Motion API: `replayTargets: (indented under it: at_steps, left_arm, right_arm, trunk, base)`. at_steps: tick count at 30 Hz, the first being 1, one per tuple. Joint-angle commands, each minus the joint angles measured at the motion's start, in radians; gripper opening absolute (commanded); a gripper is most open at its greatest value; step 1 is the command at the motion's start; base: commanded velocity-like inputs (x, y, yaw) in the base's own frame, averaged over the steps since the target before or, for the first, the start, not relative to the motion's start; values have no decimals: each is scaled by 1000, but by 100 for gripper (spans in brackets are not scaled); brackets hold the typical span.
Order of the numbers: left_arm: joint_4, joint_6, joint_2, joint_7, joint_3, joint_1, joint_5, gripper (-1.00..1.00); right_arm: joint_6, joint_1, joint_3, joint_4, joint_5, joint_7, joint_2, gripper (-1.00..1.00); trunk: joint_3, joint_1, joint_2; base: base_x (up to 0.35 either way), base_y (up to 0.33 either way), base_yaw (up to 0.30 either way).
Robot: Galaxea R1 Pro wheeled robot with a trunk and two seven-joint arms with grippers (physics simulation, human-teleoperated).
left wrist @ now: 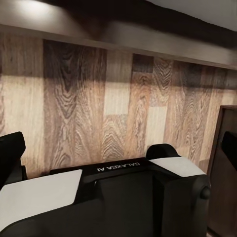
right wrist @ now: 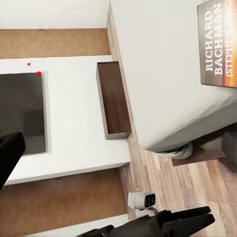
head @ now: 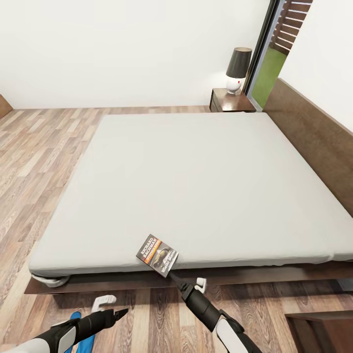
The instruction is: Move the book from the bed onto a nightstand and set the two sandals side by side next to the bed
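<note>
The book (head: 157, 255) lies at the near edge of the bed's grey mattress (head: 186, 186), its lower corner over the edge; its cover (right wrist: 217, 42) reads "Richard Bachman". My right gripper (head: 172, 274) reaches up to that corner and is open, its fingers (right wrist: 10, 158) spread wide with nothing between them. My left gripper (head: 120, 312) hangs low over the floor, also open, fingers (left wrist: 12, 153) apart. A blue sandal (head: 74, 318) shows on the floor, mostly hidden under my left arm. One nightstand (head: 230, 100) stands beyond the bed's far side by the headboard.
A black-shaded lamp (head: 238, 68) sits on the far nightstand beside a tall window. A dark brown piece of furniture (head: 318, 333) is at my near right. The bed's wooden frame (head: 147, 282) juts out low. Small white cameras are mounted on my grippers.
</note>
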Motion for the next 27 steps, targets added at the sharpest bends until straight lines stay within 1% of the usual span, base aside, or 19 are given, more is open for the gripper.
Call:
replayTargets:
  at_steps: [1, 15, 18, 22, 27]
  left_arm:
    - [1, 0, -1, -4, 4, -1, -1, 100]
    - [1, 1, -4, -1, 4, -1, -1, 100]
    - [1, 1, -5, 1, 4, -1, -1, 100]
    - [1, 1, -16, 3, 4, -1, -1, 100]
    - [1, 1, -18, 4, 4, -1, -1, 100]
  right_arm:
    - [9, 0, 5, 0, -11, 2, 0, 100]
    - [9, 0, 12, 0, -11, 3, -1, 100]
    - [9, 0, 12, 0, -11, 3, -1, 100]
    - [9, 0, 12, -1, -11, 3, -2, 100]
    - [9, 0, 11, -1, -11, 3, -2, 100]
  trunk:
    - [-1, 0, -1]
    - [-1, 0, -1]
    - [-10, 12, -22]
    - [-23, 27, -50]
    - [-38, 46, -85]
  base:
    - [0, 0, 0]
    - [0, 0, 0]
    - [0, 0, 0]
    - [0, 0, 0]
    - [0, 0, 0]
